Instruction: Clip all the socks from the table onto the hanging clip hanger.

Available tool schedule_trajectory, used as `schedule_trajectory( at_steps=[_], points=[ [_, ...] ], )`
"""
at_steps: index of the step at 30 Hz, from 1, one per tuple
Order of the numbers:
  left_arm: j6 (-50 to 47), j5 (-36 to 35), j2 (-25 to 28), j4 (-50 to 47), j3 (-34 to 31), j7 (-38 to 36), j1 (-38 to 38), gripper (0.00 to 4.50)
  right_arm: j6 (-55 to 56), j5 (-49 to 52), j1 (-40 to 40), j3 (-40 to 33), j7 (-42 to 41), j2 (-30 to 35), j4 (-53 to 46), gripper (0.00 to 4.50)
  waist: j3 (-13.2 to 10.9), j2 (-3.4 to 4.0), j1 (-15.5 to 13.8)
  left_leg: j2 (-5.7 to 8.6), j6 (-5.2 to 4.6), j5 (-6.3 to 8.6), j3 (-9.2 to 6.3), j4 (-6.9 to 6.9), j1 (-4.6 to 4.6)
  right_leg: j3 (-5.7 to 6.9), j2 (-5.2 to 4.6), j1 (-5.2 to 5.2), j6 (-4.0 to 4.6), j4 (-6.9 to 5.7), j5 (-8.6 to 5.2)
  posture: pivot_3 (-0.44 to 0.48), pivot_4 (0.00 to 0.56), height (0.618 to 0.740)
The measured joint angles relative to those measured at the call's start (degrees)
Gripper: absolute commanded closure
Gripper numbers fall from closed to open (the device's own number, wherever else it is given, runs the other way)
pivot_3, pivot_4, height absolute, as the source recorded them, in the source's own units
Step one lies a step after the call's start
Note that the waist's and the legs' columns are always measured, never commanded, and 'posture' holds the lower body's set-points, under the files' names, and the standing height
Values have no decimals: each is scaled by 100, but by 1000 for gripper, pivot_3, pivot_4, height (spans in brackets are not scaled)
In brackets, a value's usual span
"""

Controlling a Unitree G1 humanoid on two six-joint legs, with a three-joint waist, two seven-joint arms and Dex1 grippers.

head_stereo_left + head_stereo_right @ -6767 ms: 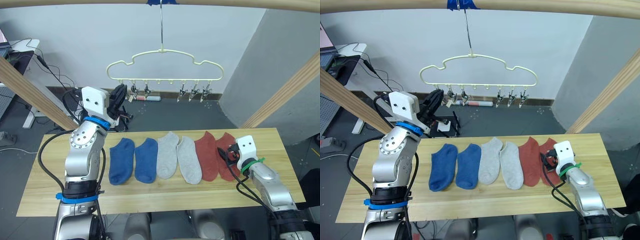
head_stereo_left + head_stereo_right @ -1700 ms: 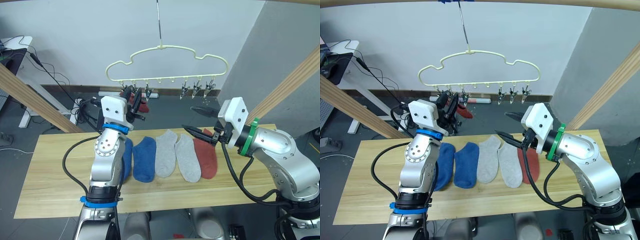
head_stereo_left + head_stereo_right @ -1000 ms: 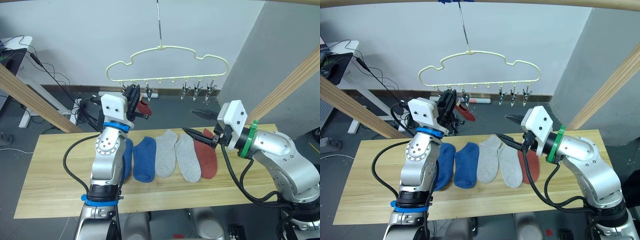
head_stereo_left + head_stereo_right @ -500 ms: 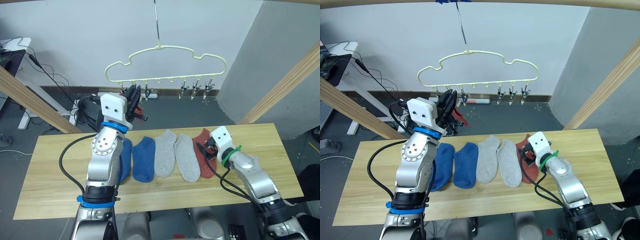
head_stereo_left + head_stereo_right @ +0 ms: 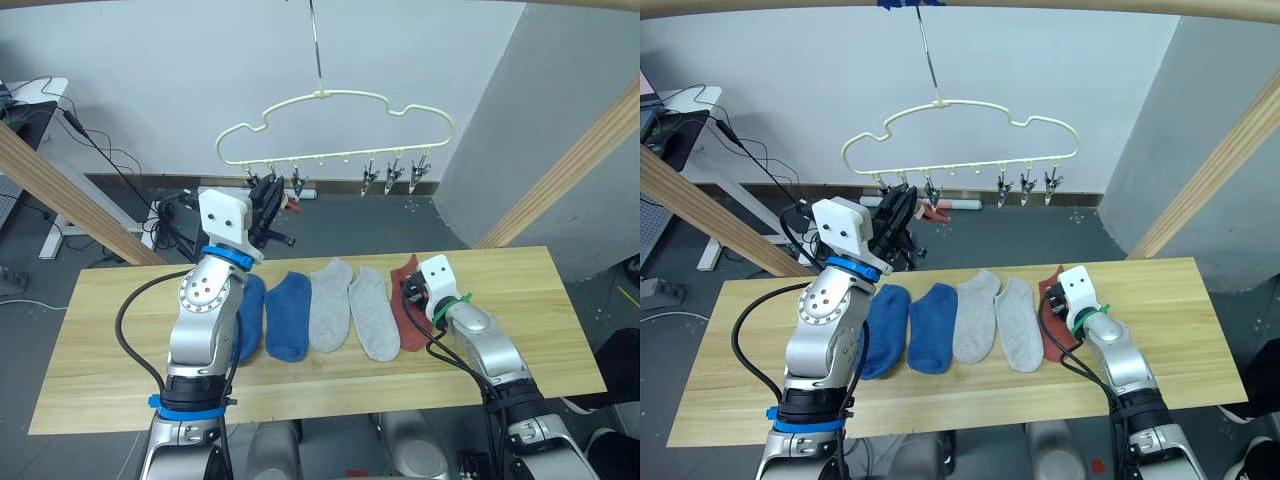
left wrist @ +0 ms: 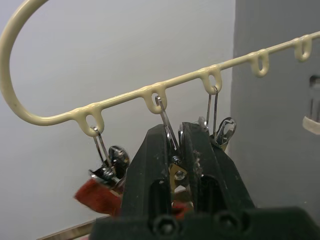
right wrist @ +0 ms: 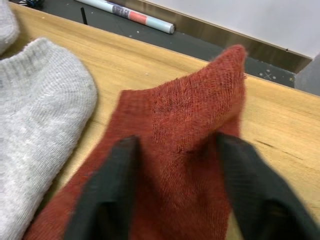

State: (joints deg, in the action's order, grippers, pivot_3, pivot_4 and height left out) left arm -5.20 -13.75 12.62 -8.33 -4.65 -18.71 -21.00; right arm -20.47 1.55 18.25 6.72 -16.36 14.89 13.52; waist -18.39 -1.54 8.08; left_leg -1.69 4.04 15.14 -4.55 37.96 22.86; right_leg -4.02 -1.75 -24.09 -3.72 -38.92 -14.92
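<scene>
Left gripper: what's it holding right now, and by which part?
The left gripper is shut on a metal clip of the clip hanger, squeezing its lower body; a red sock hangs beside it.

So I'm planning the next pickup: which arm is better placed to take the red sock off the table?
Probably the right. Its gripper is open, fingers down on the red sock. The left gripper is up at the hanger, shut on a clip.

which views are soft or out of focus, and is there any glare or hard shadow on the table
Left wrist view: the claw fingers are blurred up close, while the clip hanger wire is sharper. Right wrist view: the black fingers are soft, but the red sock knit is crisp. Left eye view: even light, no glare on the table, only faint soft shadows.
</scene>
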Motion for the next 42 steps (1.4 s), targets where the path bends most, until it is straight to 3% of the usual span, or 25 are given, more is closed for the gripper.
schedule_trajectory(
  at_steps=[4, 11, 16, 25, 42],
  points=[
    [-132, -211, 87, -56, -3, -221, 7, 4384, -20, -32, -155, 28, -145, 69, -197, 4481, 0, 0, -8, 0, 0, 0, -1, 0, 0, 0, 0, 0, 0, 0, 0, -204, 313, 733],
    [-577, -666, 195, -161, -157, -346, -61, 4384, 172, -535, -235, 570, -708, 757, -1005, 4500, -1, 0, 8, 0, 0, 0, 1, -2, 2, -2, 2, -5, -3, 2, -2, -219, 321, 733],
    [-1174, -1111, 329, -302, -259, -420, -223, 4384, 527, -1089, 423, 1304, -1292, 986, -1647, 4500, -3, -1, 58, -4, 0, 0, 0, -1, 1, -2, 8, -8, -8, 1, -4, -226, 321, 733],
    [-1891, -1567, 425, -531, -327, -430, -396, 4384, 656, -1511, 1909, 1940, -1493, -73, -1176, 4500, -6, -6, 5, -5, 1, 0, -7, -3, 13, 6, 2, -10, 0, 12, 0, -221, 313, 733],
    [-2072, -1677, 496, -571, -388, -430, -432, 4384, 911, -1618, 2128, 1769, -1179, -521, -729, 4500, -6, -7, 4, -1, 1, 1, -7, -5, 14, 8, -5, -12, 0, 9, 0, -224, 306, 733]
  ],
)
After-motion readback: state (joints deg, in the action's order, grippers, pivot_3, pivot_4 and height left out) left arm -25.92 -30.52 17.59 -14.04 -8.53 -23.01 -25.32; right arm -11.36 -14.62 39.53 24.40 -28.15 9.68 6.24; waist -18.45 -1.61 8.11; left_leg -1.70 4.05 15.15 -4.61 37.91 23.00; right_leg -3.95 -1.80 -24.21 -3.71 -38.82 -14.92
